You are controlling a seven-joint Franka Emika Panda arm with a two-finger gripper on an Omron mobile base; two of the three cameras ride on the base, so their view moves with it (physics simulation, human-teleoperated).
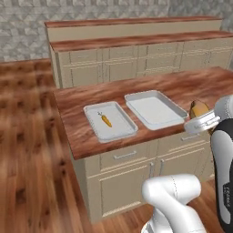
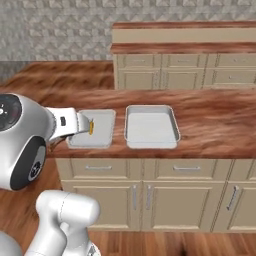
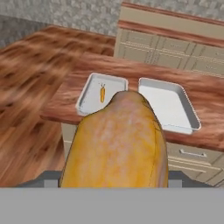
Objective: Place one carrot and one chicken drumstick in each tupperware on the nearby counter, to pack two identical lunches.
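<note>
Gripper: clenched on the chicken drumstick (image 3: 117, 142), which stands between the jaws and reaches forward along the hand; in the left base view its golden end (image 1: 198, 109) shows just above the white hand, at the front edge of the counter (image 1: 191, 86).
Counter: reddish-brown wood grain over beige cabinets with metal bar handles.
Smaller tupperware (image 1: 110, 120): lies on the counter near its front edge, left of the larger one, the two close together but apart.
Carrot (image 1: 106, 120): lies inside the smaller tray, roughly mid-tray, leafy end pointing away from the robot.
Larger tupperware (image 1: 155, 109): its light-grey floor is bare.
Rear cabinets (image 1: 136, 59): a second wood-topped run stands beyond the floor gap.
</note>
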